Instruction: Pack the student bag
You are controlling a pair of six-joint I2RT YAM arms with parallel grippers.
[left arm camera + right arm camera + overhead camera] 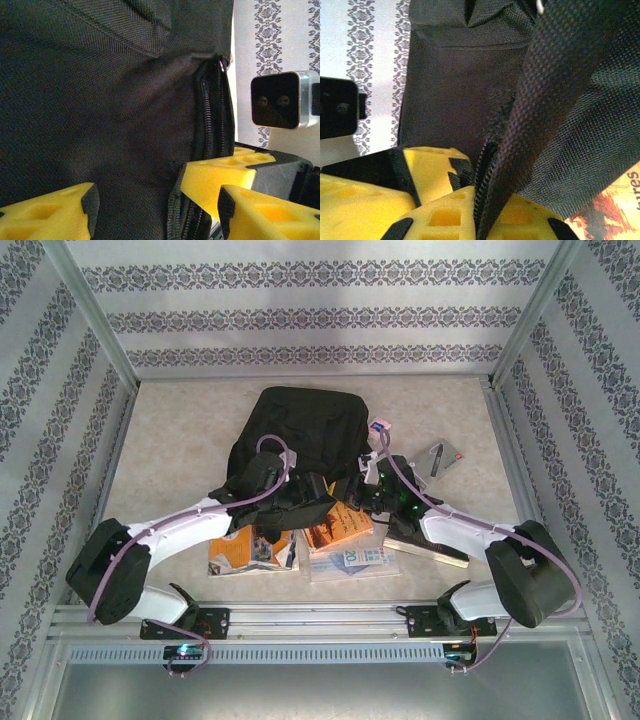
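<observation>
The student bag (pixel 300 430) is a black fabric backpack lying in the middle of the table. Both grippers meet at its near edge. My left gripper (pixel 315 490) (pixel 157 215) is open, its yellow fingers (pixel 50 210) standing wide apart on either side of the bag's cloth next to the zip (pixel 210 125). My right gripper (pixel 355 492) (pixel 487 220) is shut on the bag's zip edge (pixel 487 165), and a woven strap (pixel 555 75) rises from the grip. One of its yellow fingers (pixel 220 175) shows close by in the left wrist view.
Books lie on the table near the bag's front edge: an orange one (pixel 335 525) (pixel 620 205), another (pixel 245 552) to the left, a clear sleeve (pixel 355 560) and a dark book (pixel 425 545) under the right arm. A small card (pixel 442 458) lies at the right.
</observation>
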